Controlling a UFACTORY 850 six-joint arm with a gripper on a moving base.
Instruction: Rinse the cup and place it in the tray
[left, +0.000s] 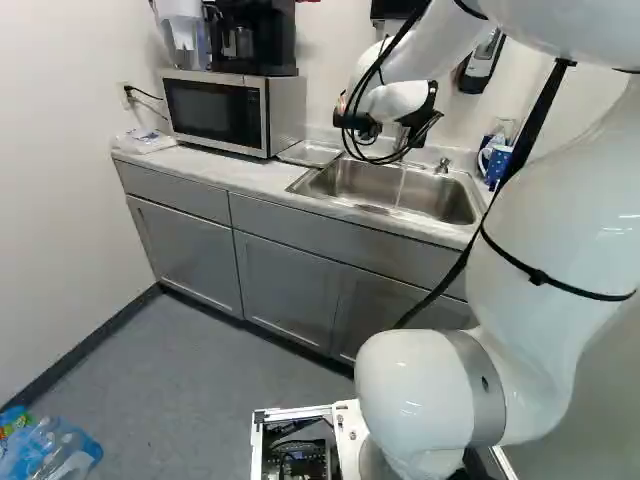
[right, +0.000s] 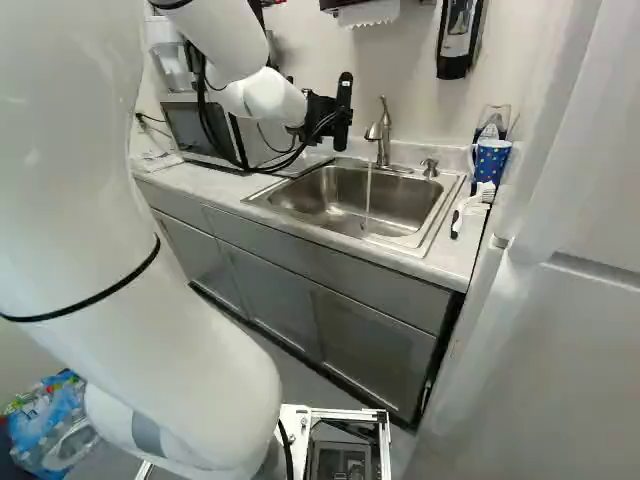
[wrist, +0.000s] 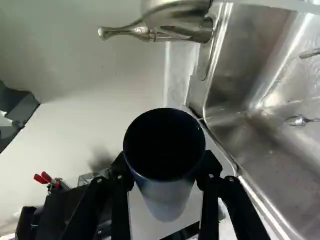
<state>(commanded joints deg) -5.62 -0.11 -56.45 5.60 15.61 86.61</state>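
Reaching out near the faucet (right: 382, 135), cup (wrist: 165, 192) clasped

Sink (right: 405, 215), faucet (right: 384, 140) glossy metal; cup (wrist: 165, 192) smooth; wall (left: 60, 150) matt.

1. Pale counter (left: 235, 172), the light top over grey cabinets.
2. Something white and flat lies near its left end, can't tell what.
3. Microwave (left: 215, 112) sits toward the back edge, left half.
4. Shallow metal tray (left: 310, 153) is between that and the sink.
5. Sink (right: 350, 195) is set into the right half, faucet (right: 384, 130) at its back.
6. Right end: blue dotted mug (right: 491, 162) toward the back, white-and-black brush (right: 469, 208) in front.
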